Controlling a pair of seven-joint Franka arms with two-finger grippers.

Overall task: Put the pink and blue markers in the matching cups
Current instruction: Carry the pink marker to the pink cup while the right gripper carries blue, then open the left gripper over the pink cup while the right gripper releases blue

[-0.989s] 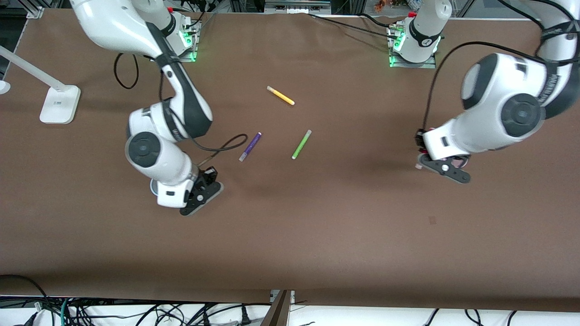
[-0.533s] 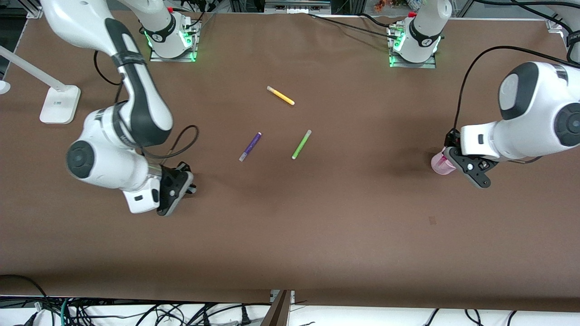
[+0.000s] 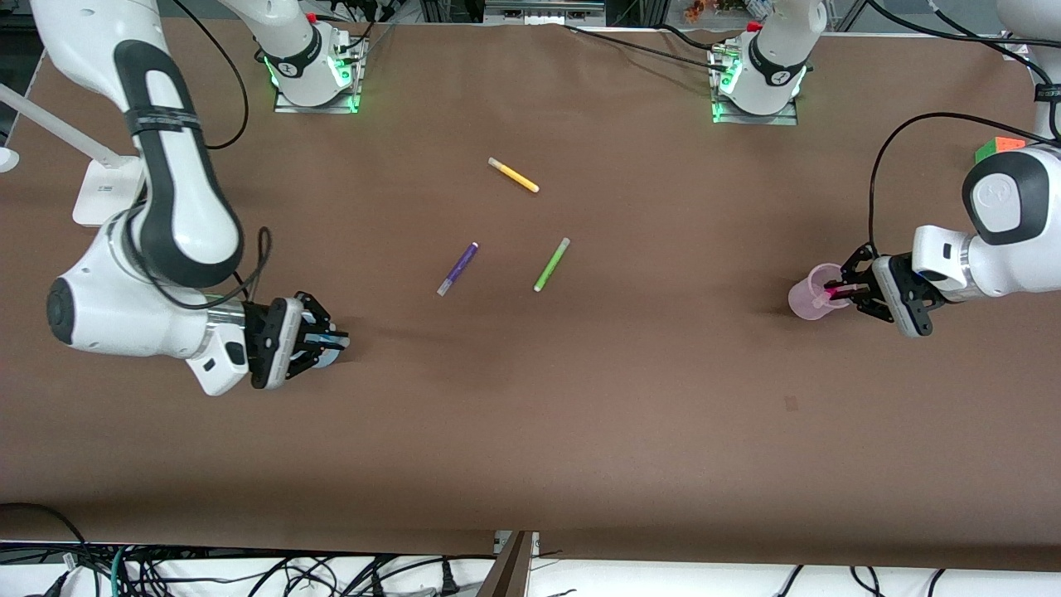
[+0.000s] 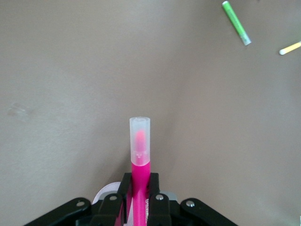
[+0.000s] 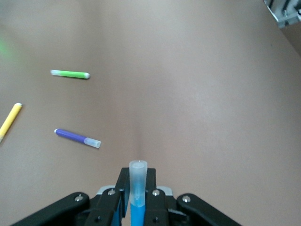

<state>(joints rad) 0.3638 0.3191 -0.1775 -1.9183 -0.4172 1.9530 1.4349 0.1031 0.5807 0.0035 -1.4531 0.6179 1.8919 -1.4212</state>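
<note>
While both arms are working at once, the left gripper (image 3: 837, 290) is clamping the pink marker (image 4: 139, 155) and holding it over the rim of the pink cup (image 3: 808, 292) at the left arm's end of the table, the marker's long axis lying nearly level and pointing across the cup. The right gripper (image 3: 331, 338) is pinching the blue marker (image 5: 137, 188) the same way at the right arm's end; the blue cup (image 3: 329, 355) is probably sitting just under its fingers, mostly hidden. Among the 3 spare markers no readable writing is showing.
</note>
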